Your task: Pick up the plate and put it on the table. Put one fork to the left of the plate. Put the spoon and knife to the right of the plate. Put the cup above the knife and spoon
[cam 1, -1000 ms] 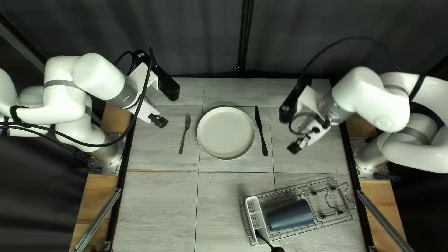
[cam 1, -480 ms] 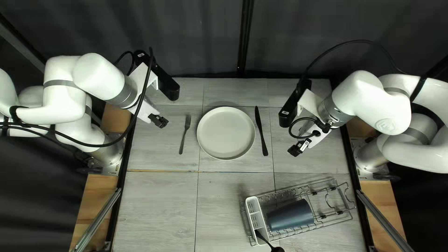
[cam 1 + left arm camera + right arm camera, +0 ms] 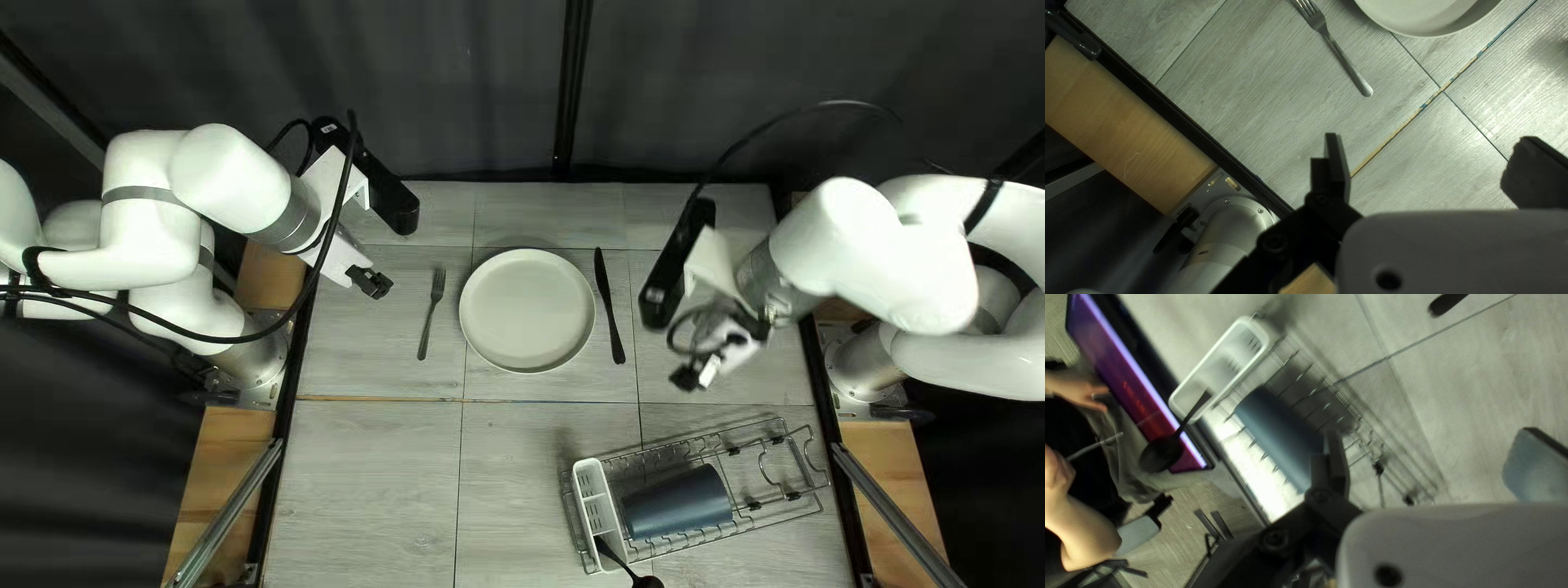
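Right wrist view: right gripper (image 3: pixel 1429 441) open, cup (image 3: pixel 1279 434) by one finger; skewed descent could clip it. Left gripper (image 3: pixel 1429 147) open.

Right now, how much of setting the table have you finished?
More than half, I think. The plate is on the table, fork to its left and knife to its right. My left claw and right claw are open and empty. Left to do: the spoon, in the white holder, and the cup, lying on the wire rack.
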Robot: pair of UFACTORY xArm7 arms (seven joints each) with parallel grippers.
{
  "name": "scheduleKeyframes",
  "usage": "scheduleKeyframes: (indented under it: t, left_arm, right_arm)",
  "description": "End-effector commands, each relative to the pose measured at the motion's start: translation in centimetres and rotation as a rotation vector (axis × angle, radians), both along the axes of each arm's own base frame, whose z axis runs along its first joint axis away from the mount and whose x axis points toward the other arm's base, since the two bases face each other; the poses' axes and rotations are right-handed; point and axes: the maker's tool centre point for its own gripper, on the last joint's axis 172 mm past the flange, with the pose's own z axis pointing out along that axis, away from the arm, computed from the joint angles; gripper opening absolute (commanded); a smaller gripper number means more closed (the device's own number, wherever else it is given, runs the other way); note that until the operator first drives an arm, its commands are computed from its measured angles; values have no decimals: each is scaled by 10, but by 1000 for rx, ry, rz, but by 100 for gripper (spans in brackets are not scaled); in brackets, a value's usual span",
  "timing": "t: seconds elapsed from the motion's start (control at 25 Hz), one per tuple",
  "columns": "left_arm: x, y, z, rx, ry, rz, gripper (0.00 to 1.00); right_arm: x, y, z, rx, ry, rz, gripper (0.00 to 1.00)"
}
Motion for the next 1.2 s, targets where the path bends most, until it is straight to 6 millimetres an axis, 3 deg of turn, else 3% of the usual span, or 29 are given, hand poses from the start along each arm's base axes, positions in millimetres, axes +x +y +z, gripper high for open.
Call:
scheduleKeyframes:
  t: [0.04,0.32,0.68,0.8,0.92,1.2]
  left_arm:
    - [0,0,0,0,0,0,100]
    - [0,0,0,0,0,0,100]
    - [0,0,0,0,0,0,100]
    - [0,0,0,0,0,0,100]
    - [0,0,0,0,0,0,100]
    - [0,0,0,0,0,0,100]
  right_arm:
    - [-7,64,-4,-51,47,51,100]
    - [4,142,-44,-183,176,225,100]
    - [28,216,-83,-273,312,519,100]
    - [31,222,-91,-278,328,583,100]
    - [36,203,-89,-248,315,537,100]
    - [36,203,-89,-248,315,537,100]
